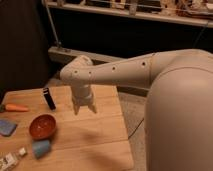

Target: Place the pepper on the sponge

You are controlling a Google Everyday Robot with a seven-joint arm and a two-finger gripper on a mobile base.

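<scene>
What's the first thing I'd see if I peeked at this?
The big white robot arm fills the right side and reaches over the wooden table. Its gripper hangs open and empty above the tabletop. On the left, the bright orange pepper lies near the table's edge, and a round reddish-brown bowl sits nearer the camera.

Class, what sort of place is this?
Probably a robot test lab: a wooden table with props like the pepper and bowl, cluttered shelving behind; the gripper hovers above the table.
</scene>
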